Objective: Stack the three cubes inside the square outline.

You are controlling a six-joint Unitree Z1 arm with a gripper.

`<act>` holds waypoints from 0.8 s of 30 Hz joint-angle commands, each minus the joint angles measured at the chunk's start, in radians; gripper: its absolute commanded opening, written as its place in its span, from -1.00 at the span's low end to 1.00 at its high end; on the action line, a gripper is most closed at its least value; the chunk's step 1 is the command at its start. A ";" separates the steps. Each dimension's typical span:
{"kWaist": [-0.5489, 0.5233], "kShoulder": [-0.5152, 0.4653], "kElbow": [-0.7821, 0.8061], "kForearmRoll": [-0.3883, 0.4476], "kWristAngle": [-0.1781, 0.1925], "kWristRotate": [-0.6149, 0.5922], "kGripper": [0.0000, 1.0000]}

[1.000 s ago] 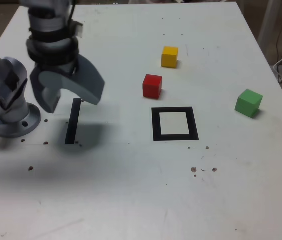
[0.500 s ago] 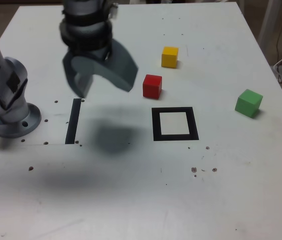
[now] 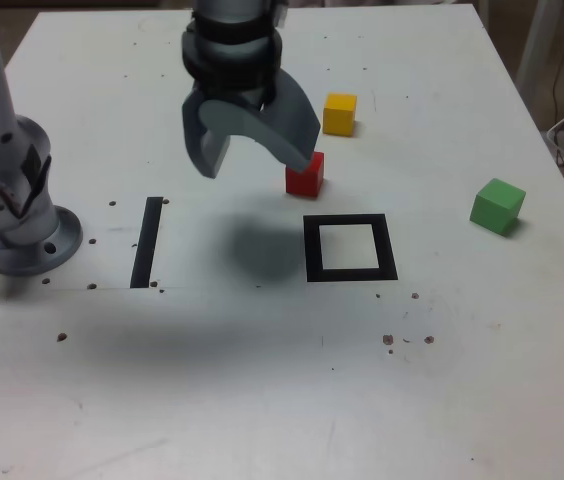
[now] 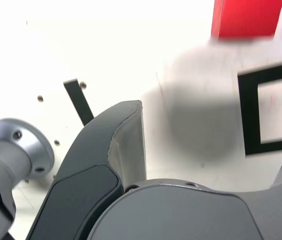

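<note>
Fingers (image 3: 212, 150) of the gripper (image 3: 257, 150) stand spread wide and hold nothing, hanging above the table (image 3: 262, 400) with a shadow beneath them.

Layout, taking the square outline (image 3: 351, 248) as landmark and reading the exterior view from left to right:

- Arm base (image 3: 17, 215): well apart from the outline, on its left
- Black strip (image 3: 147, 242): left of the outline, between the base and the outline; not part of the task
- Gripper: above and to the outline's upper left, raised off the table
- Red cube (image 3: 305, 173): just behind the outline's left corner, outside the frame; the near fingertip overlaps it in this view
- Yellow cube (image 3: 339, 113): farther behind the outline, beyond the red cube
- Green cube (image 3: 497, 206): well to the outline's right

No cube lies inside the outline; stacking is not yet begun.

Deciding relation: the red cube (image 4: 246, 17) lies just ahead of the open jaws, on the exterior view's right of their centre. Judged next requirement: shift slightly rightward and back, away from the exterior camera, then descend so the jaws straddle the cube. Cubes present no long axis
</note>
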 commanded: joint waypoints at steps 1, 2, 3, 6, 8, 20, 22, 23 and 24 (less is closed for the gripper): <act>0.029 0.021 -0.017 -0.006 0.006 0.024 1.00; 0.043 0.032 -0.024 -0.008 0.009 0.036 1.00; 0.062 0.048 -0.036 -0.010 0.012 0.053 1.00; 0.099 0.085 -0.062 -0.014 0.014 0.088 0.99; 0.120 0.108 -0.077 -0.017 0.014 0.108 0.99; 0.220 0.252 -0.145 -0.046 0.012 0.192 0.96; 0.231 0.271 -0.156 -0.048 0.011 0.203 0.94; 0.234 0.279 -0.161 -0.047 0.010 0.206 0.93; 0.236 0.286 -0.167 -0.046 0.009 0.209 0.91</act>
